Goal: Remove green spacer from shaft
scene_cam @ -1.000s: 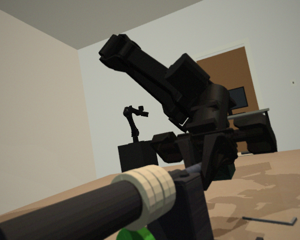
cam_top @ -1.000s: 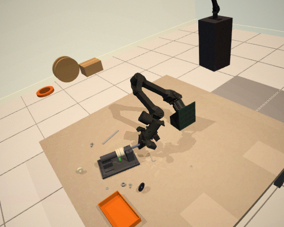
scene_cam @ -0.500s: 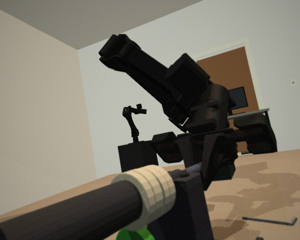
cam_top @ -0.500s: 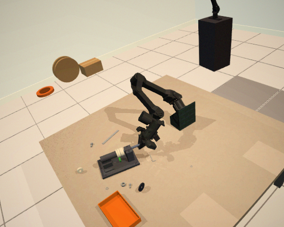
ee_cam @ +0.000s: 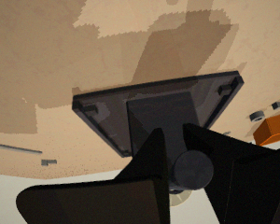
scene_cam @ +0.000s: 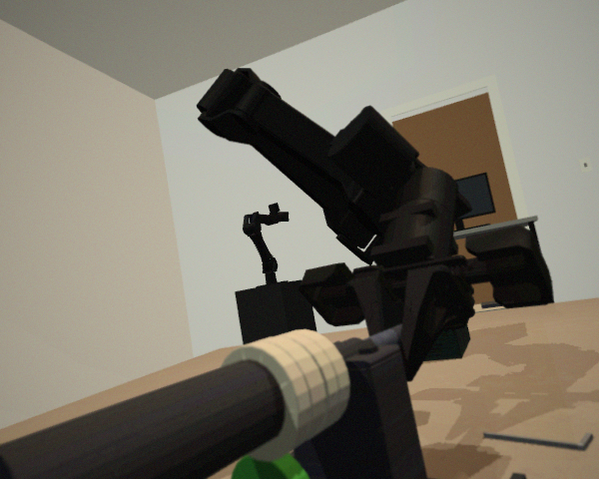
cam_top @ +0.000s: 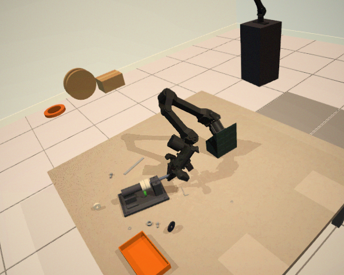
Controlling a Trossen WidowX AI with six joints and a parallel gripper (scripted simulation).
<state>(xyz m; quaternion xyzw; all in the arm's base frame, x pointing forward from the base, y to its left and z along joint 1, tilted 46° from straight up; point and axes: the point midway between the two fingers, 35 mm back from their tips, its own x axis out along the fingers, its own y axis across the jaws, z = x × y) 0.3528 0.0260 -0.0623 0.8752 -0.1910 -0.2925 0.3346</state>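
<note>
Top view: high, angled down across the tabletop (cam_top: 255, 189), far enough off to take in whole arm (cam_top: 178, 118) (scene_cam: 290, 139), fixture and surrounding floor. Exterior: low and close at the fixture's cream rings (cam_top: 145, 184) (scene_cam: 309, 378), facing slightly upward toward arm and doorway, both subjects shared with top except the doorway. Wrist: close behind the gripper fingers, facing the fixture base (cam_top: 145, 204) (ee_cam: 163, 85), also seen from top.

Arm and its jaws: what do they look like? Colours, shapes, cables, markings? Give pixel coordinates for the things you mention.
The arm (cam_top: 179, 120) (scene_cam: 295, 144) is matte black, with long angular links and rounded joint housings. The jaws are black too: flat, wedge-like plates tapering toward their tips. I can't make out cables or markings.
</note>
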